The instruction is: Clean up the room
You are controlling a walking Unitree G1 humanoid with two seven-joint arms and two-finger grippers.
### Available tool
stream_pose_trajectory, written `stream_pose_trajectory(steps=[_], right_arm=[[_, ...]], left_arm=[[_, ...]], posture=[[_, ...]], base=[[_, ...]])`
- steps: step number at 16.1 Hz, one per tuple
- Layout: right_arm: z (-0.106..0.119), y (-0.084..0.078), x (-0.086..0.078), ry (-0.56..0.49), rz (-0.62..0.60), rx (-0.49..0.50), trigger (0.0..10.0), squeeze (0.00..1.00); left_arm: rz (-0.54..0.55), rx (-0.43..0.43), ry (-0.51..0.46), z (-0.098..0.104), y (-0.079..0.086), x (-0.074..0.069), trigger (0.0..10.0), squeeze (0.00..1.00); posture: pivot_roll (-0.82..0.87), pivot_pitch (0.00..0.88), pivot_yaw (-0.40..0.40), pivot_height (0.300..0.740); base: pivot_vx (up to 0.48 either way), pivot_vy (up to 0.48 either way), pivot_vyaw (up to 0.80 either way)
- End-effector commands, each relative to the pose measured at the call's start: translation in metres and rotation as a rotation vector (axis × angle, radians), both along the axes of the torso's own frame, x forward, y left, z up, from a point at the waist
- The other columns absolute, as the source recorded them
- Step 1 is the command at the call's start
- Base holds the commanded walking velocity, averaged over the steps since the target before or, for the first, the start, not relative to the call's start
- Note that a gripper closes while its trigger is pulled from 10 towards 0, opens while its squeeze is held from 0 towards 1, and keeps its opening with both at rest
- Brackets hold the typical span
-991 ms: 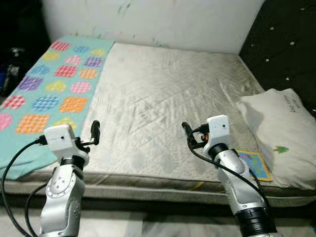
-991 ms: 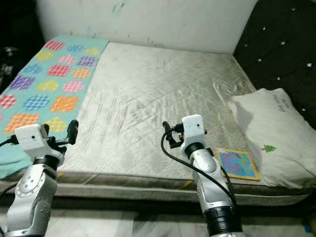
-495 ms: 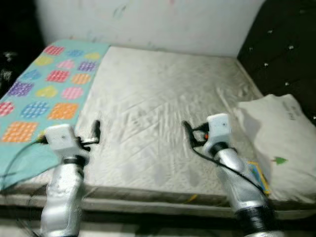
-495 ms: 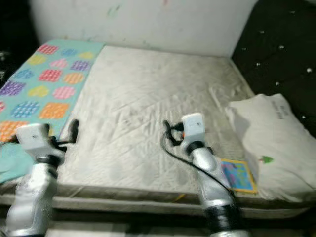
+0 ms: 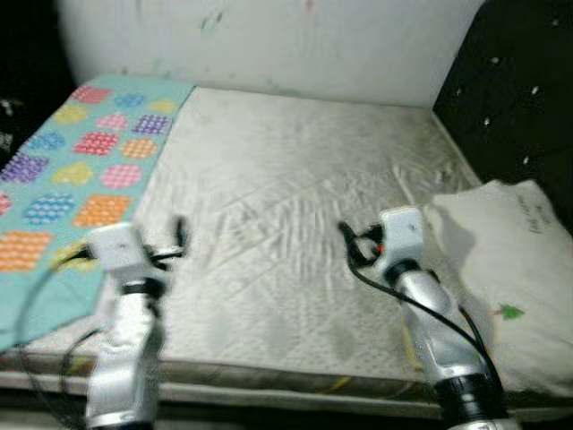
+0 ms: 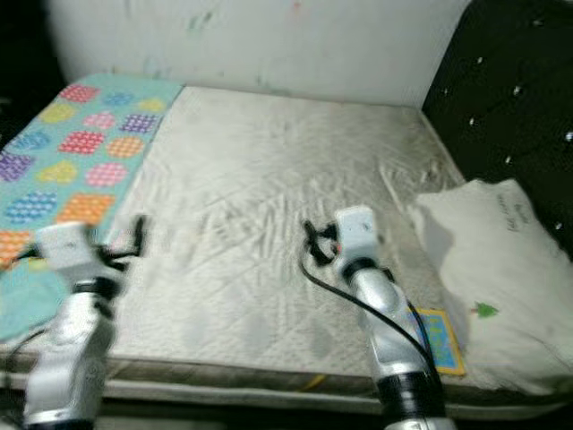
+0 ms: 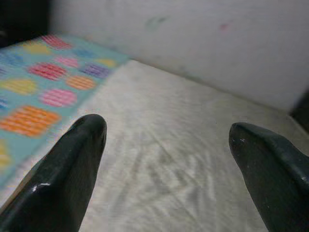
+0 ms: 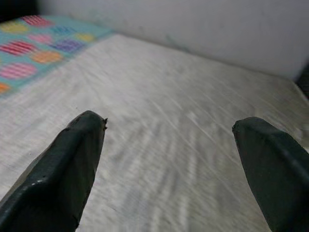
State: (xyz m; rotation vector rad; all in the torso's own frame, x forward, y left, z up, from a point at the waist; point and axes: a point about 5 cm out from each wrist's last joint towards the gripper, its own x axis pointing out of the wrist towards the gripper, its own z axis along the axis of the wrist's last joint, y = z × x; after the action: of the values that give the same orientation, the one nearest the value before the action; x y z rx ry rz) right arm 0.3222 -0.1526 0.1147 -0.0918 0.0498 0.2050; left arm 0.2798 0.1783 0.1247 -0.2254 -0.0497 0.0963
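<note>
Before you: a bare quilted mattress (image 5: 286, 206) with a teal patterned blanket (image 5: 67, 170) along its left side, a white pillow (image 5: 510, 269) and a colourful book (image 6: 439, 339) at its right edge, your left gripper (image 7: 166, 154) and right gripper (image 8: 169, 159) both raised over the near edge, fingers spread wide, holding nothing.

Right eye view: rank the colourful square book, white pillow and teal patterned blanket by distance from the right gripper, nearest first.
1. Colourful square book, just to the right gripper's right at the mattress edge.
2. White pillow, farther right.
3. Teal patterned blanket, far left.
</note>
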Motion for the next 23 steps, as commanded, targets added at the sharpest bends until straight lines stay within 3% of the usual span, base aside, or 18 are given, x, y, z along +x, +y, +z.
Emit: stream_pose_trajectory(steps=[1, 11, 23], right_arm=[[0.0019, 0.0002, 0.002, 0.002, -0.009, 0.017, 10.0, 0.0], [0.0011, 0.0005, 0.0034, 0.011, -0.008, 0.014, 10.0, 0.0], [0.0004, 0.0001, 0.0055, 0.014, 0.009, -0.01, 10.0, 0.0]], left_arm=[[0.013, 0.006, 0.02, -0.0038, 0.0056, -0.0019, 10.0, 0.0], [0.015, -0.003, 0.019, -0.0037, 0.0048, -0.001, 10.0, 0.0], [0.024, -0.01, 0.021, -0.0048, 0.0046, -0.0009, 10.0, 0.0]], posture=[[0.05, 0.03, -0.09, 0.74], [0.05, 0.028, -0.094, 0.74], [0.05, 0.011, -0.1, 0.74]], base=[[0.0, 0.352, 0.0], [0.0, 0.438, -0.25], [0.0, 0.48, 0.0]])
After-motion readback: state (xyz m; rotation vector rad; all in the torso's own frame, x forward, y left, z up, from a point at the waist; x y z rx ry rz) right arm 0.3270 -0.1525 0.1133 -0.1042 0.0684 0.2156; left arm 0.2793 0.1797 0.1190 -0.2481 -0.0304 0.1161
